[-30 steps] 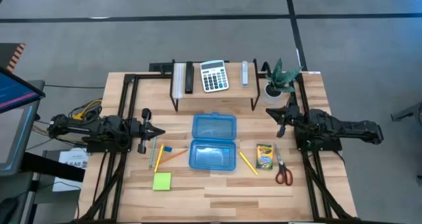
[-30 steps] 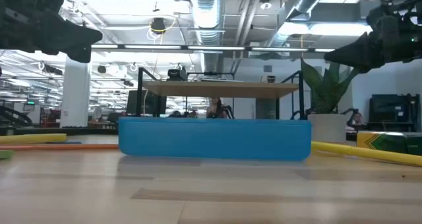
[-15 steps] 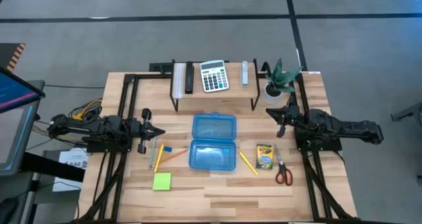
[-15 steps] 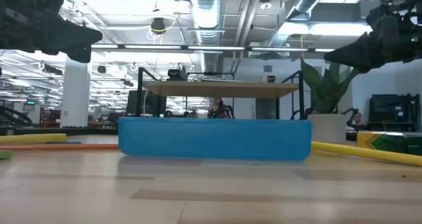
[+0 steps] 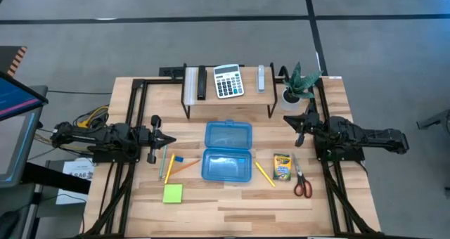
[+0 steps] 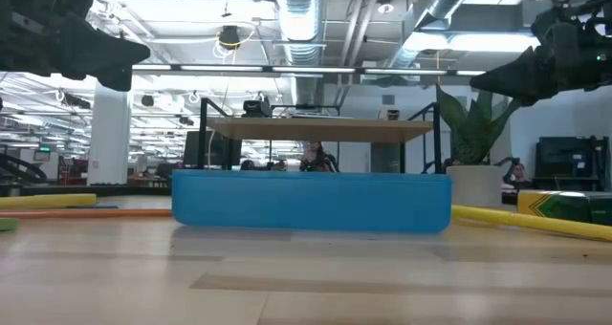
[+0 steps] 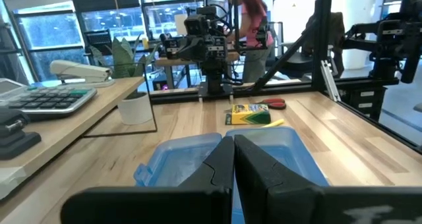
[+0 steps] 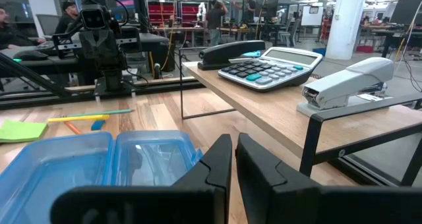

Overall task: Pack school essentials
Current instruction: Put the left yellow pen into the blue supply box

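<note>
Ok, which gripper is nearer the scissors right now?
Right. The right gripper sits just behind the scissors; the left gripper is across the blue case.

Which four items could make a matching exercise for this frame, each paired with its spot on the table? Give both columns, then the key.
Items:
1. calculator
2. scissors
3. sticky-note pad
4. potted plant

Places:
A. on the tabletop near the front, left of the open blue case
B. back right area, beside the shelf's right end
C. on the raised shelf at the back
D. right of the crayon box

Pairs: 1-C, 2-D, 3-A, 4-B
</note>
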You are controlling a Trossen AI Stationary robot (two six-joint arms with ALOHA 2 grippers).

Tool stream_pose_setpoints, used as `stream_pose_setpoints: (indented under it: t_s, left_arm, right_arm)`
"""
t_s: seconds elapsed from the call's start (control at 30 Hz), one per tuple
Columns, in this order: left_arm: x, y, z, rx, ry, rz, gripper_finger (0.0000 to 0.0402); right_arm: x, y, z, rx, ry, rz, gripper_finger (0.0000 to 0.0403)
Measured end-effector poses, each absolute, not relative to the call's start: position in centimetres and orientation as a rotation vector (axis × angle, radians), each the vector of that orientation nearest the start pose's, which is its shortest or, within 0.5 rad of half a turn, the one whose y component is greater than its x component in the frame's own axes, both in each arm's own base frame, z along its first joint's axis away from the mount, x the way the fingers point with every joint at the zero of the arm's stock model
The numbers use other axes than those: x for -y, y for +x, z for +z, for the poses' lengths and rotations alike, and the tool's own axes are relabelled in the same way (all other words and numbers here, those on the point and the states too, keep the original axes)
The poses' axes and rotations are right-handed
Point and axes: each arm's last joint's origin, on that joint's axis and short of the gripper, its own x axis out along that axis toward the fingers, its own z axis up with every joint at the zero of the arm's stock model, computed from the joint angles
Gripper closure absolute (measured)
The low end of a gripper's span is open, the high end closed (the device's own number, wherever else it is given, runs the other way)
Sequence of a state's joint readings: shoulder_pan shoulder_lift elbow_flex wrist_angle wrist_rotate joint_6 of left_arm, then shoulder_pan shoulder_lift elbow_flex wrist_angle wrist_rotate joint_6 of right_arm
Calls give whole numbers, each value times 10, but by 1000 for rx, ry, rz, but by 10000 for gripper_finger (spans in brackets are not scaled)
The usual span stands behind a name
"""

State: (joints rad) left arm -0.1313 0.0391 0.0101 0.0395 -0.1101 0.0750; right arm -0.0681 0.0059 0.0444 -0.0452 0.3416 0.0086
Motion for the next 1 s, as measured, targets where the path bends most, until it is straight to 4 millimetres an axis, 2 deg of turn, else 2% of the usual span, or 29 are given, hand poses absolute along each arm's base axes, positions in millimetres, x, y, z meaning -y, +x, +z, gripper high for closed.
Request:
stream_pose_setpoints:
  t_s: [0.5,0.8,1.0]
  left_arm:
    - [10,99,168,15,35,-18,401]
    - [10,99,168,15,104,-10,401]
    - [8,98,172,16,-14,32,401]
  right_arm:
    - [16,93,174,-5,8,-410,353]
    - [16,93,174,-5,8,-410,353]
    - [16,93,174,-5,8,-409,353]
